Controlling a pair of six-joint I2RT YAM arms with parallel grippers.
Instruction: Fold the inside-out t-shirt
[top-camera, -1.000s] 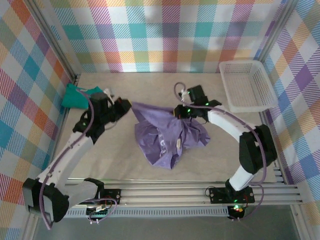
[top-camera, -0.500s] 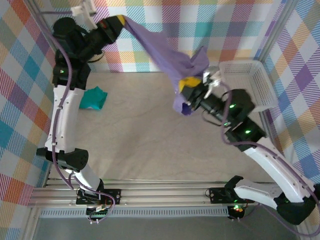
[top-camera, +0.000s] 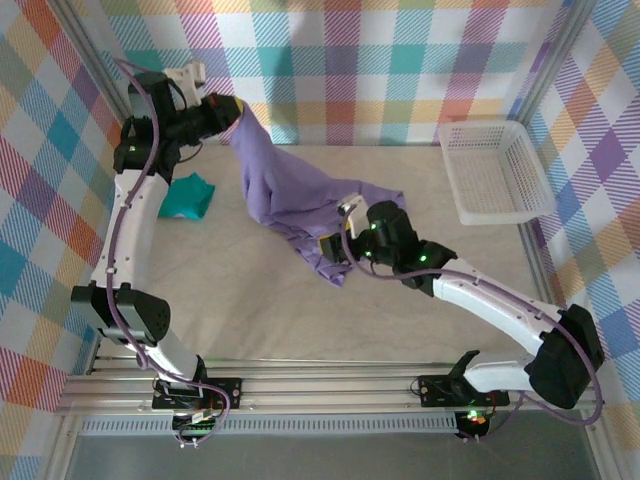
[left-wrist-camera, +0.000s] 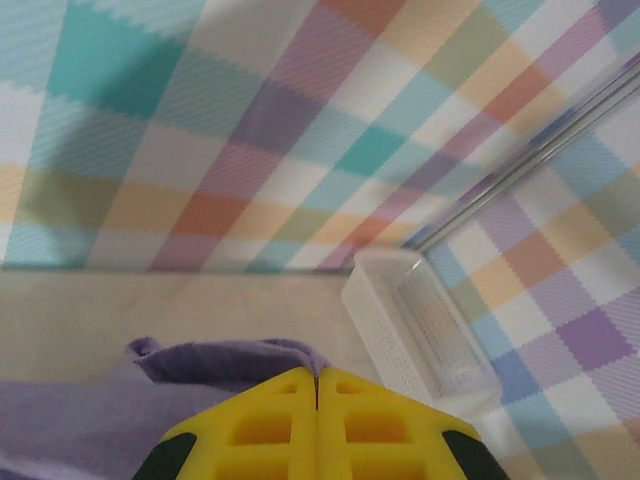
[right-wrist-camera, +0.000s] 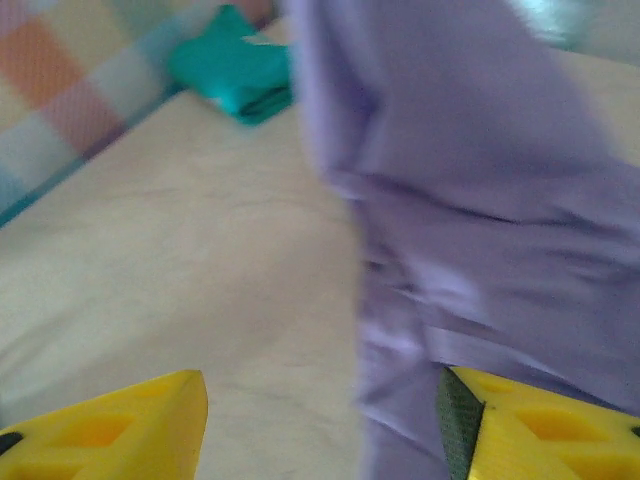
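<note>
Lavender t-shirt (top-camera: 290, 195): one edge held high toward 10 o'clock, rest draping to table (top-camera: 250, 320) centre, bunched. Left gripper (top-camera: 232, 105): jaws closed on shirt edge. Right gripper (top-camera: 333, 247): at shirt's 5 o'clock hem, jaws apart, gripping nothing. Step, likely: spreading before first fold. Next: right needs hem grip, then pull taut. Teal garment (top-camera: 187, 196) at shirt's 9 o'clock; white basket (top-camera: 495, 170) at 3 o'clock.

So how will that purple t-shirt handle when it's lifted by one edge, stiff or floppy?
Probably very floppy: the t-shirt hangs in loose folds from the shut left pincer down to the table. Likely light, since one pinched edge carries the raised part. Pushed, it would probably bunch; its lower end lies crumpled by the open right pincer.
</note>
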